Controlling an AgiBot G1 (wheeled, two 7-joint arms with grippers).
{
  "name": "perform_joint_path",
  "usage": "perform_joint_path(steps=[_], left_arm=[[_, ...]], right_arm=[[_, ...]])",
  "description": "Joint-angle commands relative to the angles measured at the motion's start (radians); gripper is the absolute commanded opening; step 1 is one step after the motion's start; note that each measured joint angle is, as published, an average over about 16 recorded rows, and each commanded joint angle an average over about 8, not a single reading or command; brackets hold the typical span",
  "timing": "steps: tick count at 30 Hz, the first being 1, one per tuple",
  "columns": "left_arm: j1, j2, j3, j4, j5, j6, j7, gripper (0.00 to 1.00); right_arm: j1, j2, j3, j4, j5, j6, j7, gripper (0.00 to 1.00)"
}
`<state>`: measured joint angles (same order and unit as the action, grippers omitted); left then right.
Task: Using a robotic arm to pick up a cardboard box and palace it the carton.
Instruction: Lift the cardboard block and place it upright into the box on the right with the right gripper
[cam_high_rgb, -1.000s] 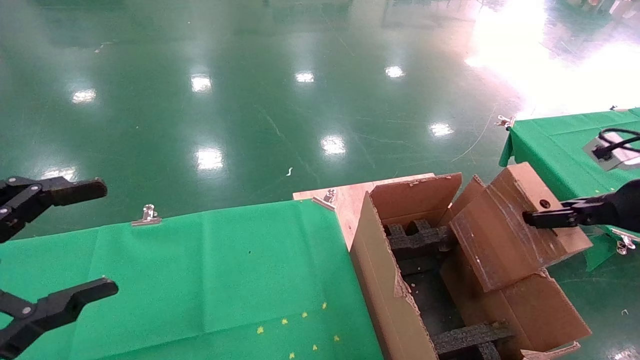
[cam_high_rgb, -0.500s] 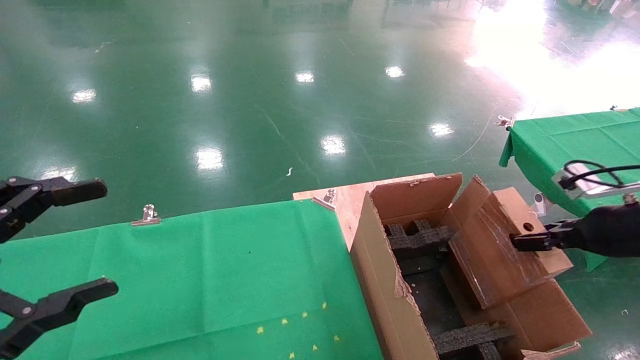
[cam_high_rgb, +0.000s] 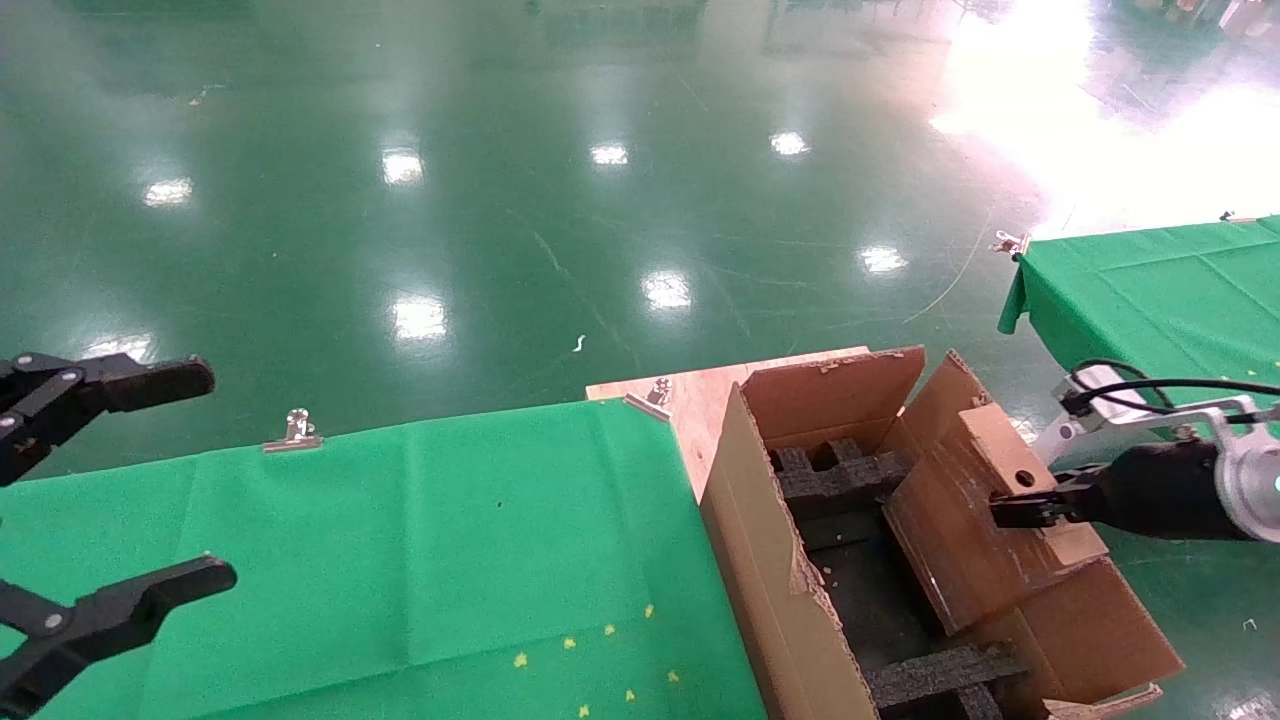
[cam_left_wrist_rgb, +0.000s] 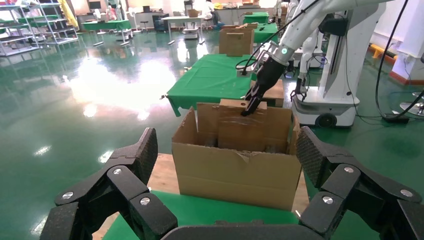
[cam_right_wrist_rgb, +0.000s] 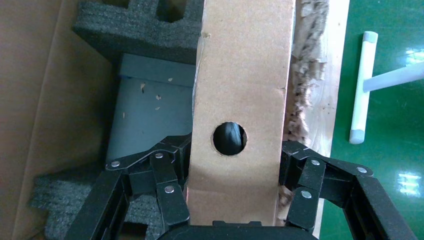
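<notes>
- Large brown corrugated carton (cam_high_rgb: 775, 560), black foam strips (cam_high_rgb: 835, 475) inside, contains the tilted small brown cardboard box (cam_high_rgb: 965, 530).
- Right hand (cam_high_rgb: 1010, 510) grips that box.
- Right wrist view and head view show its round hole (cam_right_wrist_rgb: 229, 138).
- Left hand (cam_high_rgb: 130, 480) gapes over the green tabletop (cam_high_rgb: 400, 540).

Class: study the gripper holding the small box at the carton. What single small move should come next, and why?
Probably lower it a little further before releasing. The right gripper is shut on the cardboard box, which sits tilted and only partly inside the carton, its upper end above the rim. The black foam lies below it. The left gripper is parked open over the green table.
</notes>
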<state>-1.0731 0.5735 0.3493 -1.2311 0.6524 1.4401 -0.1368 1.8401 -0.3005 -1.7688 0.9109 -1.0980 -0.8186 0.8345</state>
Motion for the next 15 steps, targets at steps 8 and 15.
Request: perform_joint_path(steps=[8, 15], left_arm=[[0.0, 0.0, 0.0, 0.0, 0.0, 0.0, 0.0, 1.0], [0.0, 0.0, 0.0, 0.0, 0.0, 0.0, 0.0, 1.0]], right_arm=[[-0.067, -0.053, -0.022, -0.019, 0.01, 0.067, 0.02, 0.0], [-0.121, -0.112, -0.03, -0.064, 0.03, 0.105, 0.018, 0.0]])
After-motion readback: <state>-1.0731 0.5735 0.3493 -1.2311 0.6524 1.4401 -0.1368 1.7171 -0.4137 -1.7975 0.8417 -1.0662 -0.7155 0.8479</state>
